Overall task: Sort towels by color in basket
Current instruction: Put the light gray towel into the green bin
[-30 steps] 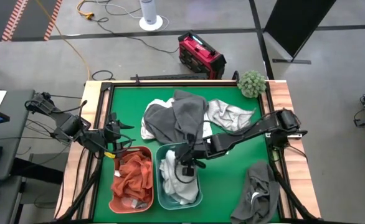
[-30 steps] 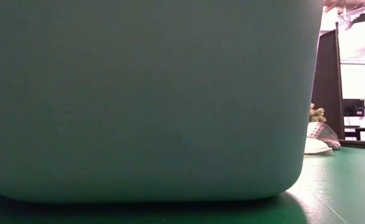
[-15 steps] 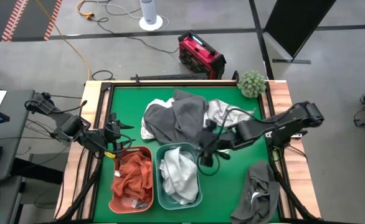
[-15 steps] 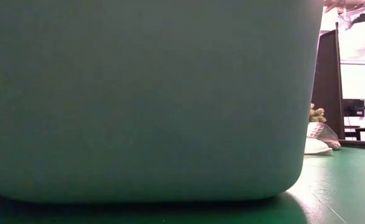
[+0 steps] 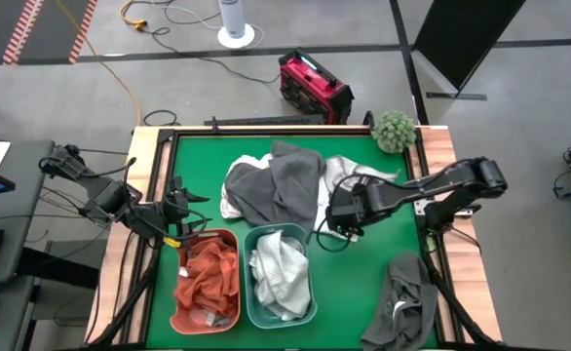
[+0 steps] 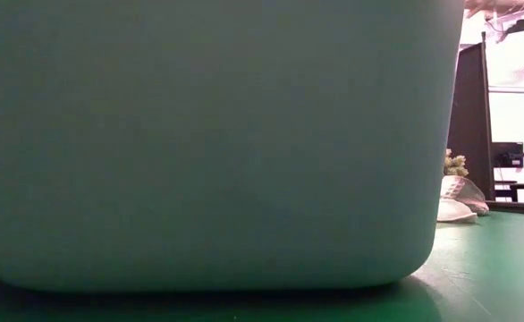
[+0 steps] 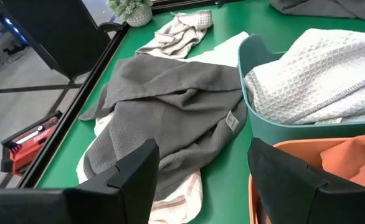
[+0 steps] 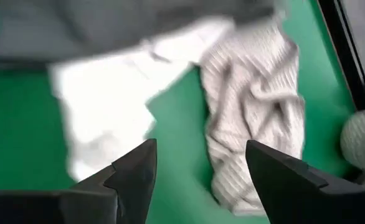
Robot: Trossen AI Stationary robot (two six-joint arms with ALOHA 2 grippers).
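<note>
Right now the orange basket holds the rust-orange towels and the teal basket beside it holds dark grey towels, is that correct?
Not quite. The orange basket does hold the rust-orange towels, but the teal basket beside it holds light grey towels, not dark grey ones. The high view shows this; the dark grey towel lies on the table beyond the baskets.

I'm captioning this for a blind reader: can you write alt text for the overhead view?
The right claw, open and empty, hovers beside a heap of grey and white towels on a green table. In front sit an orange bin of orange towels and a teal bin of pale ones; the left claw waits by the orange bin.
</note>
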